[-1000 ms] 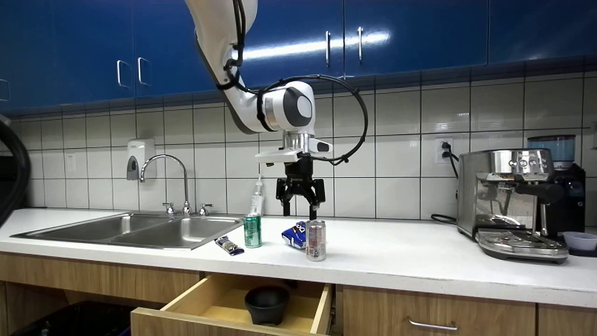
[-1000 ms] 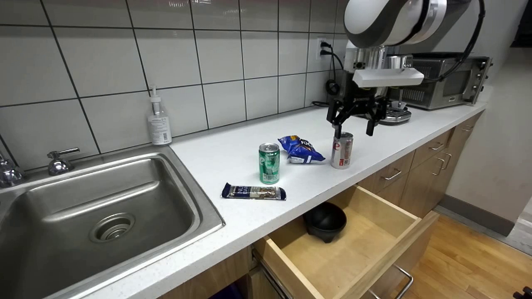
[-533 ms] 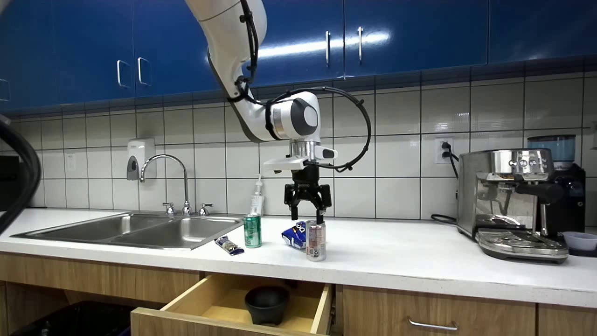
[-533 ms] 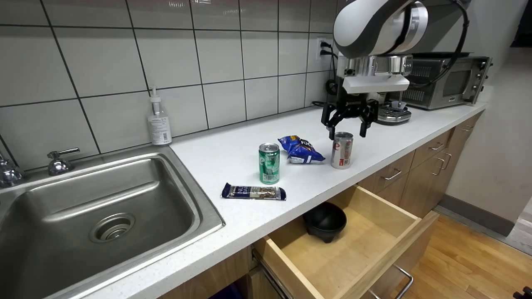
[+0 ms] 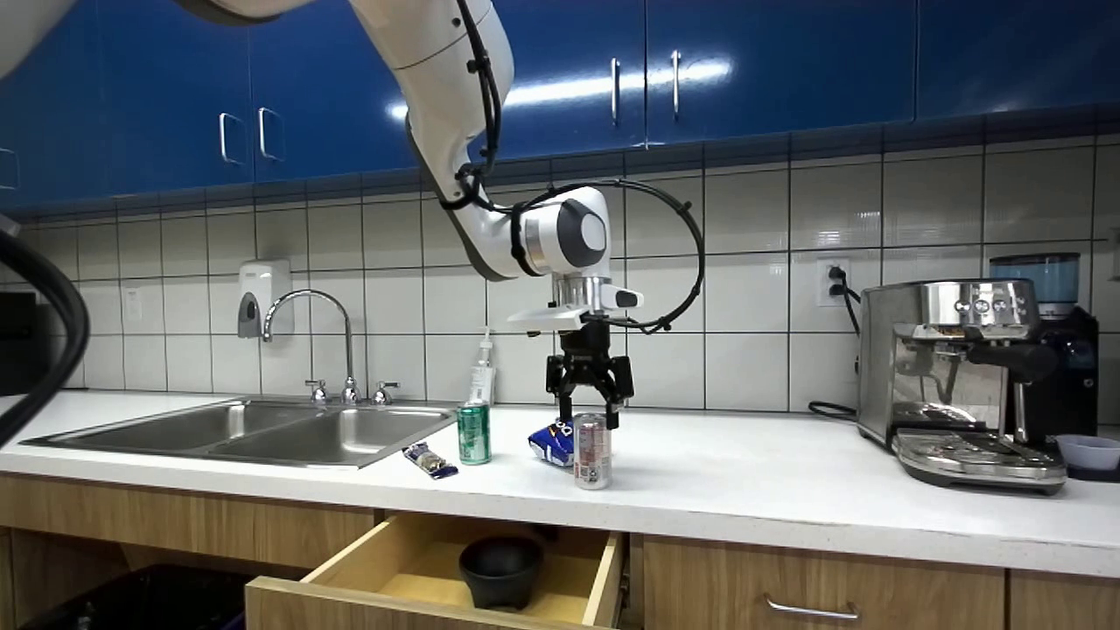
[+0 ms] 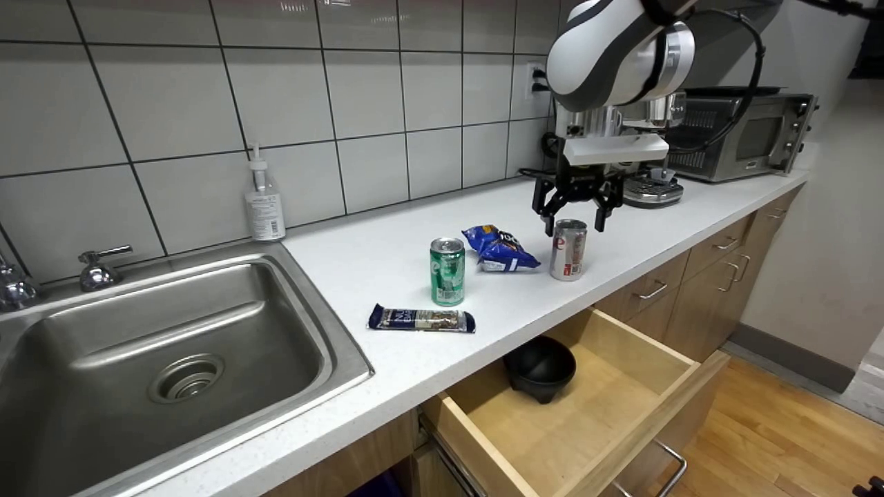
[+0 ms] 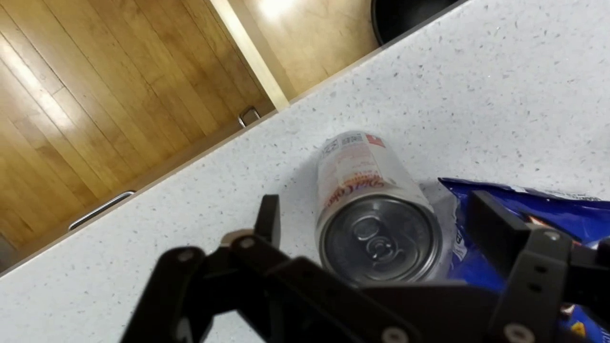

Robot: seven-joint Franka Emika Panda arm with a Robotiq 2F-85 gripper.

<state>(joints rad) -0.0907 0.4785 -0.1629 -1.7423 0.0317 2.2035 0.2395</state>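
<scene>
My gripper (image 7: 380, 216) stands open just above a silver Diet Coke can (image 7: 355, 171), one finger on each side of the can's top in the wrist view. Nothing is held, and no contact with the can is visible. The can (image 6: 569, 257) is upright on the white counter in both exterior views, beneath the gripper (image 6: 574, 226). Close beside it lies a blue snack bag (image 7: 564, 207), partly hidden by a finger in the wrist view. Farther toward the sink are an upright green can (image 6: 447, 273) and a wrapped bar (image 6: 421, 319) lying flat.
Below the counter edge an open drawer (image 6: 601, 421) sticks out, with a black bowl (image 6: 541, 366) inside. A steel sink (image 5: 367, 437) is set into the counter, with a soap bottle (image 6: 264, 210) behind it. An espresso machine (image 5: 945, 376) and a microwave (image 6: 749, 141) stand farther along.
The arm has come down and shifted rightward in an exterior view, bringing the open gripper over the silver can. Cans, bag, bar and drawer have stayed put.
</scene>
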